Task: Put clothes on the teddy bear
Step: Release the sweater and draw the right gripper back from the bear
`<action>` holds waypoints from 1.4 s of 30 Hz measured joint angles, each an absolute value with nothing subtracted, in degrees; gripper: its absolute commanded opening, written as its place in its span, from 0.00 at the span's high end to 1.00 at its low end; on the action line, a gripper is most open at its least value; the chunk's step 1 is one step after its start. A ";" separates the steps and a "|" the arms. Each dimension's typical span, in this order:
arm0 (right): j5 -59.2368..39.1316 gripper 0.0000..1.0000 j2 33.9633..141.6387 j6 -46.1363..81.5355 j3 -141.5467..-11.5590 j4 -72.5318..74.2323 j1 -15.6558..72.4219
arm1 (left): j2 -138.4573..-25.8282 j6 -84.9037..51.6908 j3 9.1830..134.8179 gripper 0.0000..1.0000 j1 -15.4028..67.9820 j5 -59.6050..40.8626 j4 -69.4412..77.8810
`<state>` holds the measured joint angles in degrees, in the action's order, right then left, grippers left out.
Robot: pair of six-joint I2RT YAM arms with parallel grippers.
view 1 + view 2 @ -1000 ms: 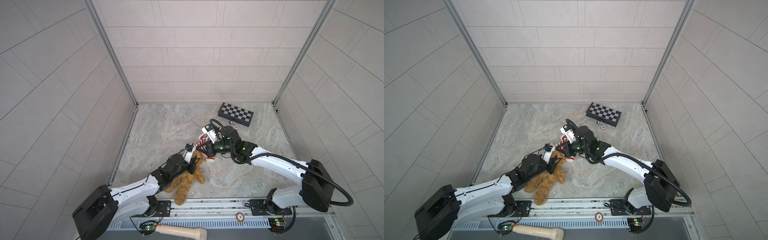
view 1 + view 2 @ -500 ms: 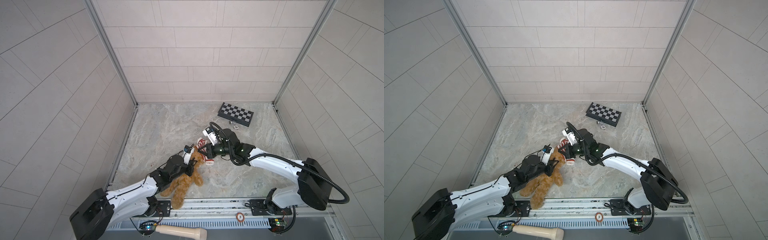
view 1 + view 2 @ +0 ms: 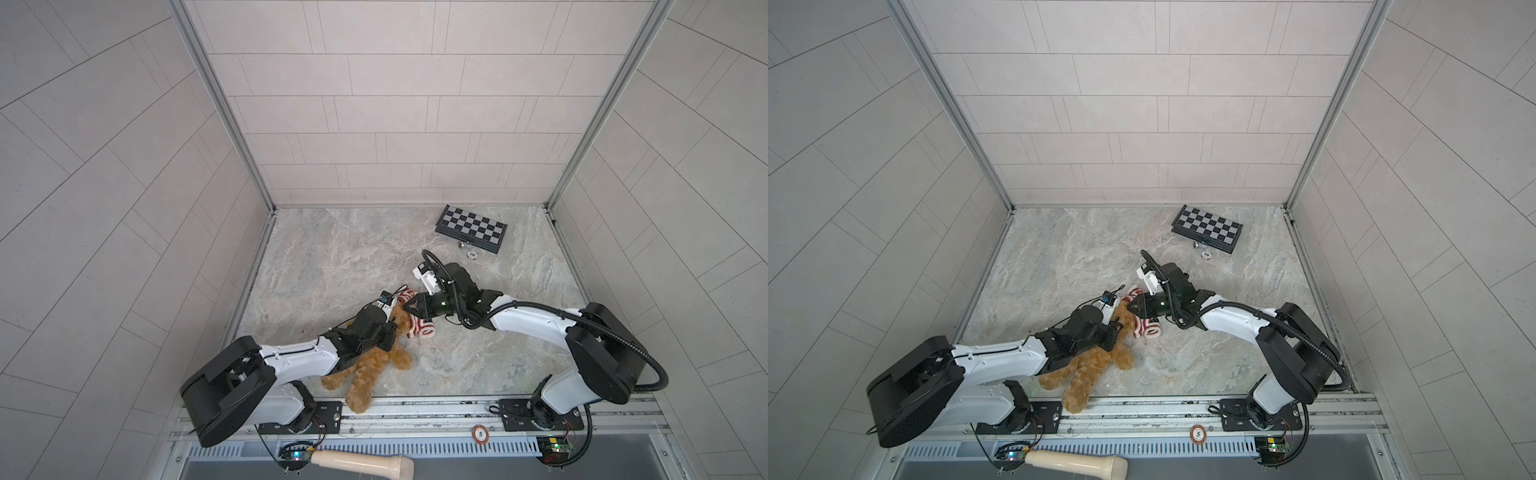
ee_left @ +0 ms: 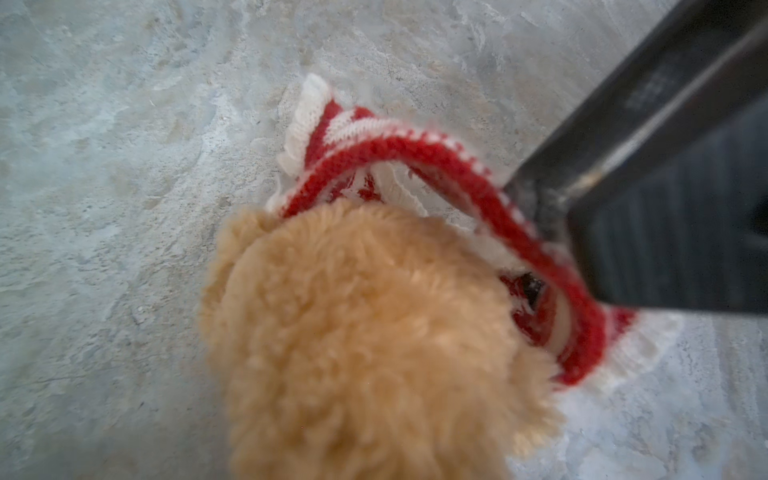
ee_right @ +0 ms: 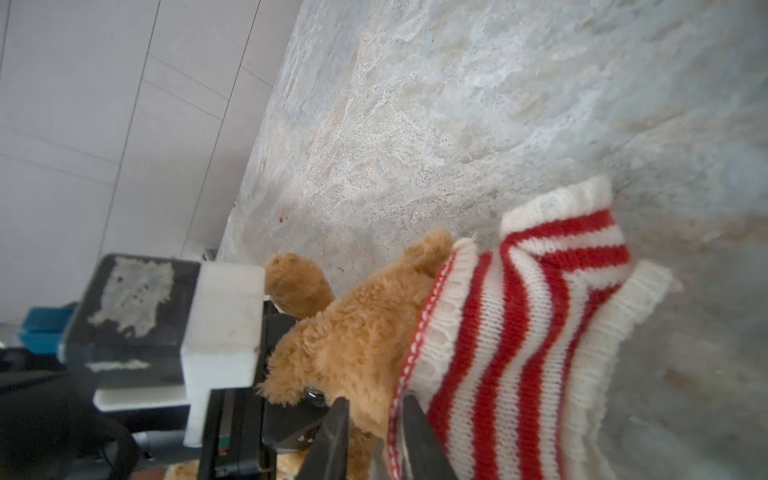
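Note:
The teddy bear (image 3: 370,370) (image 3: 1088,365) lies on its back near the table's front edge, legs over the rail. My left gripper (image 3: 390,330) (image 3: 1115,330) is shut on it at the neck; fur (image 4: 374,332) hides those fingers in the left wrist view. The red-and-white striped sweater (image 3: 419,326) (image 3: 1148,326) (image 4: 415,153) (image 5: 519,332) sits over the top of the bear's head (image 5: 357,332). My right gripper (image 3: 407,309) (image 3: 1131,307) (image 5: 376,432) is at the sweater's hem. Its jaws stand slightly apart, with the hem edge and fur between them.
A folded chessboard (image 3: 471,228) lies at the back right, with a chess piece and a chip (image 3: 471,254) just in front of it. A poker chip (image 3: 480,434) sits on the front rail. A wooden handle (image 3: 361,461) lies below the rail. The left wall is close to the left arm.
My right gripper's jaws, shut on the sweater before, have parted a little. The bear and left gripper have shifted slightly toward the front edge.

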<state>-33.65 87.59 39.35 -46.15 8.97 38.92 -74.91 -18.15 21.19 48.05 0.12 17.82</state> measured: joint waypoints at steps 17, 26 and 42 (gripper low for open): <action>-25.67 0.95 88.16 27.44 -47.92 -6.46 26.09 | -79.68 -15.77 25.85 1.00 50.48 2.42 15.70; -29.04 1.00 99.26 24.45 -53.12 -9.04 25.76 | -79.68 -15.79 25.85 1.00 50.83 3.09 15.66; -39.35 1.00 101.49 25.93 -50.96 -2.81 27.22 | -79.83 -15.84 25.85 1.00 50.92 3.14 15.81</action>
<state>-39.35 101.49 25.93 -50.96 -2.81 27.22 -79.83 -15.84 25.85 50.92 3.14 15.81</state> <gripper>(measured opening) 0.041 0.209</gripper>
